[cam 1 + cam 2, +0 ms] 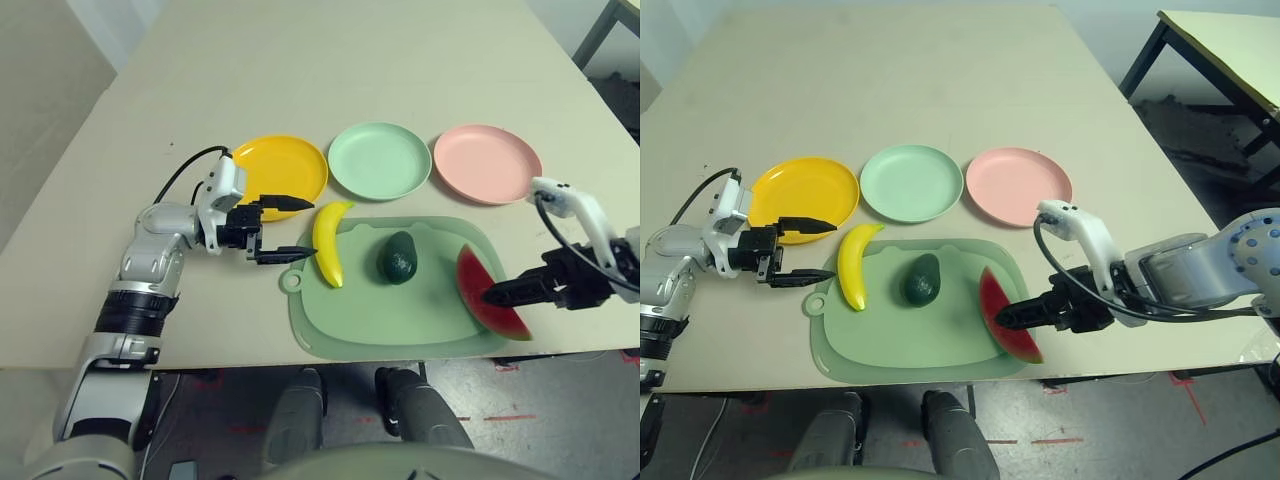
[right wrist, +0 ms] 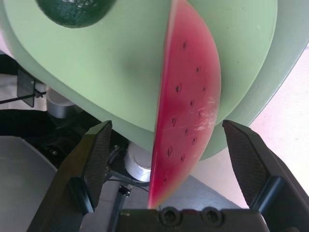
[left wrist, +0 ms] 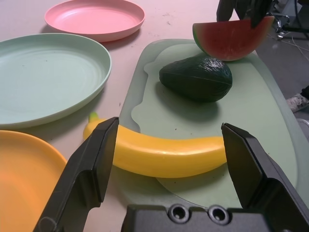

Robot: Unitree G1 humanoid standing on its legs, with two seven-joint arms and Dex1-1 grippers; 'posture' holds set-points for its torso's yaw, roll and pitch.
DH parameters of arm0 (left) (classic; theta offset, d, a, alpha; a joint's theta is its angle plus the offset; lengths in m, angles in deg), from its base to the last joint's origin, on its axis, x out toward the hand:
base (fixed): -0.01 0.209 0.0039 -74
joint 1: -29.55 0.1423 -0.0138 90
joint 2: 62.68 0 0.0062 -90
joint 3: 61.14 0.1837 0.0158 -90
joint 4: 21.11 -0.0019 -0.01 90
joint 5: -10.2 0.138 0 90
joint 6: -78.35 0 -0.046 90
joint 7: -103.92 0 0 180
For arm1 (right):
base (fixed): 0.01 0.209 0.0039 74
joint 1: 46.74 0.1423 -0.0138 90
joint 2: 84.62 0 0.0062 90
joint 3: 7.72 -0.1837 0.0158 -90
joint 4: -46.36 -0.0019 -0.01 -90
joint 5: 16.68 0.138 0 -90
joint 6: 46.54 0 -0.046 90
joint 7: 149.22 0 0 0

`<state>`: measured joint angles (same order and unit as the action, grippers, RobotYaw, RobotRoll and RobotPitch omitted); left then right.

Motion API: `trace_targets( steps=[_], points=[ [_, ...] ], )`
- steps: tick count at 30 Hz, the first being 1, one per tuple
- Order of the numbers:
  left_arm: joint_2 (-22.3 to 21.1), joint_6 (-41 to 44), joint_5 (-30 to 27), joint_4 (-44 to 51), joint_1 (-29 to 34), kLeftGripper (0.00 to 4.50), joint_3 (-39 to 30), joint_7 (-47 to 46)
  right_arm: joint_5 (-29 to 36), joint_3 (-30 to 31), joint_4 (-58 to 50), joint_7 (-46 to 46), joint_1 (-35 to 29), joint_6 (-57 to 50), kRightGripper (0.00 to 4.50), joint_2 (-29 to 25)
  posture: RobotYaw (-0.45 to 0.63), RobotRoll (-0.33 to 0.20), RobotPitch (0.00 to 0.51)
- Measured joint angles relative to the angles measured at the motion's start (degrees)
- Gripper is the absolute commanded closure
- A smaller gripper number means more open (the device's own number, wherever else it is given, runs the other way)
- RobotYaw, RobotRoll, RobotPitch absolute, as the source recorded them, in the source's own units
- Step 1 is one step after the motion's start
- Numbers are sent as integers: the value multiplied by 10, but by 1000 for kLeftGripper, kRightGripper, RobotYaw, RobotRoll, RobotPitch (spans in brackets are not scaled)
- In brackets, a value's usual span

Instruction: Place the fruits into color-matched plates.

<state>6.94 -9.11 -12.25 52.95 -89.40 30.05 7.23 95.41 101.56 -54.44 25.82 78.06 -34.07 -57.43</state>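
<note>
Left pincer (image 1: 279, 229) is spread wide, nothing in it, aimed sideways at the banana (image 1: 331, 241), which sits just at its 3 o'clock, half on the green mat (image 1: 400, 305). Right pincer (image 2: 166, 159) is wide open too, empty, straddling the watermelon wedge (image 1: 487, 290) at the mat's 3 o'clock edge. The avocado (image 1: 399, 256) lies mid-mat between them. Count: three fruits, one mat, three plates, all bare, lined up at the mat's 12 o'clock on the bench (image 1: 300, 70): yellow plate (image 1: 280, 170), green plate (image 1: 379, 159), pink plate (image 1: 486, 162).
</note>
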Motion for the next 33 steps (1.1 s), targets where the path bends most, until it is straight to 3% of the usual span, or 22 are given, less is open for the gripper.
trace_targets(
  steps=[9, 19, 27, 33],
  points=[
    [4, 16, -5, 15, 3, 202, 0, -3, 0, 30, -11, -83, 22, 5, 0, 29, -19, 0, 191],
    [-12, 148, -51, 111, 36, 202, 12, 5, 0, 46, -8, -117, 22, 4, 0, 52, -16, 0, 192],
    [-39, 12, -36, 115, 45, 202, 39, 81, 0, 47, -9, -118, 11, -7, 0, 42, -21, 0, 198],
    [-51, -22, -45, 85, 40, 202, 67, 87, 0, 47, -7, -124, 10, -9, 0, 41, -34, 0, 195]
  ],
)
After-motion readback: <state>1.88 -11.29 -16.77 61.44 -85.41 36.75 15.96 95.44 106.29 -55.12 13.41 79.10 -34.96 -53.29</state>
